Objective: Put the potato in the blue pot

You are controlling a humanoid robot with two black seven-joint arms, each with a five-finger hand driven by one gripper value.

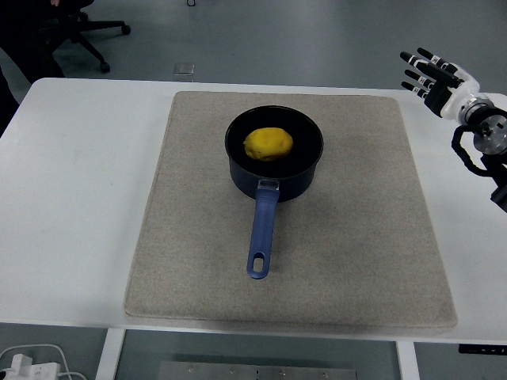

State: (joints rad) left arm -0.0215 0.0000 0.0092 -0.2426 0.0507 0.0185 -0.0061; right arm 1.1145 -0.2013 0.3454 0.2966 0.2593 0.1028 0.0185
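Note:
A yellow potato lies inside the blue pot, which stands on the grey mat at the table's middle, its blue handle pointing toward the near edge. My right hand is at the far right, raised above the table's right edge, well apart from the pot, fingers spread and holding nothing. The left arm does not show.
The white table surrounds the mat. A black office chair stands on the floor beyond the far left corner. White cables and a plug lie below the near left edge.

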